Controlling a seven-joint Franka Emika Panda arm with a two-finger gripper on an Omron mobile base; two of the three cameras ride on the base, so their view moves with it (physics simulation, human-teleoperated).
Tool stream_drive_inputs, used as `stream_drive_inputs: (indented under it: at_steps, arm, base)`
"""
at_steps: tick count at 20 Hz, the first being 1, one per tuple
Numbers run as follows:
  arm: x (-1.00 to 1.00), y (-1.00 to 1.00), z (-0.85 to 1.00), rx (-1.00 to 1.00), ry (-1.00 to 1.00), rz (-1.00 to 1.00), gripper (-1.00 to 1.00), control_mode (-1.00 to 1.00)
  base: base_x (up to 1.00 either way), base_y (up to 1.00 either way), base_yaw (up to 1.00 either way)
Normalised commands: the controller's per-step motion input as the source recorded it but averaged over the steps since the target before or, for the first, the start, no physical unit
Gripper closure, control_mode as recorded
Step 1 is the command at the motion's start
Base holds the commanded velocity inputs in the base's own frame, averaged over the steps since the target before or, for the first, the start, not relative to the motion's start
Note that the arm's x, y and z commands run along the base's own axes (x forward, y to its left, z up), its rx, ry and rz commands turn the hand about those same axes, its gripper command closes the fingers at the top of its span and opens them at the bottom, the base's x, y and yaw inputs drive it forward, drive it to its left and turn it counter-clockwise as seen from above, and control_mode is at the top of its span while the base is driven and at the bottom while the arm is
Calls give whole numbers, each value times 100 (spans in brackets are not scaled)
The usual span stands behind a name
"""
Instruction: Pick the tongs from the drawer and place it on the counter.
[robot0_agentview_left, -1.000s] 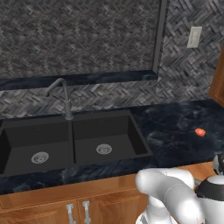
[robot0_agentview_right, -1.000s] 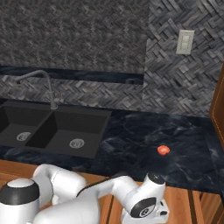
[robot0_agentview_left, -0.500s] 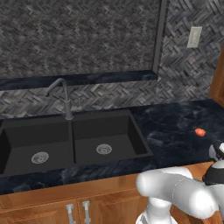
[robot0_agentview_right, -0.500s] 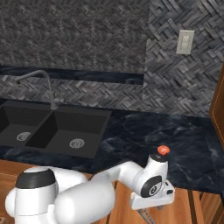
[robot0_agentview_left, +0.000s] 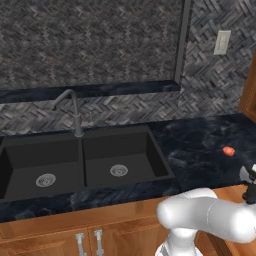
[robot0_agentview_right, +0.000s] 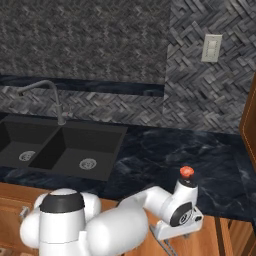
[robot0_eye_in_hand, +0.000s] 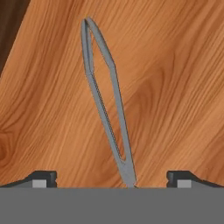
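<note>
The tongs (robot0_eye_in_hand: 107, 109) are a slim grey metal pair lying flat on the wooden floor of the drawer (robot0_eye_in_hand: 175, 87), their joined end near me. My gripper (robot0_eye_in_hand: 111, 179) hangs just above their near end, open. One fingertip stands on each side of the tongs and neither touches them. In the right base view my wrist (robot0_agentview_right: 178, 220) points down into the open drawer (robot0_agentview_right: 207, 245), just below the front edge of the blue-black counter (robot0_agentview_right: 160, 150).
A small red-orange blob (robot0_agentview_right: 187, 171) sits on the counter just behind my wrist, also seen on the right (robot0_agentview_left: 228, 151). The black double sink (robot0_agentview_left: 80, 165) with its faucet (robot0_agentview_left: 75, 112) lies to the left. Cabinet doors (robot0_agentview_left: 60, 240) run below.
My arm has swung to the right, carrying the hand over the drawer. The jaws have stayed wide apart.
</note>
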Motion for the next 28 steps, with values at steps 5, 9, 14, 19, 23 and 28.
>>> stream_drive_inputs:
  at_steps: [5, 9, 14, 19, 23, 28]
  arm:
    - [18, 20, -47, 0, -5, 7, -100, -100]
    - [33, 7, -43, -2, 0, 3, -100, -100]
    - [16, 0, -46, -4, -2, 2, -100, -100]
    - [0, 0, -58, -3, -1, 2, -100, -100]
    - [0, 0, -69, -3, 0, 2, -100, -100]
    - [-15, 11, -80, -7, 0, 3, 100, -100]
  base:
    - [0, 0, 0]
    - [0, 0, 0]
    - [0, 0, 0]
    - [0, 0, 0]
    - [0, 0, 0]
    - [0, 0, 0]
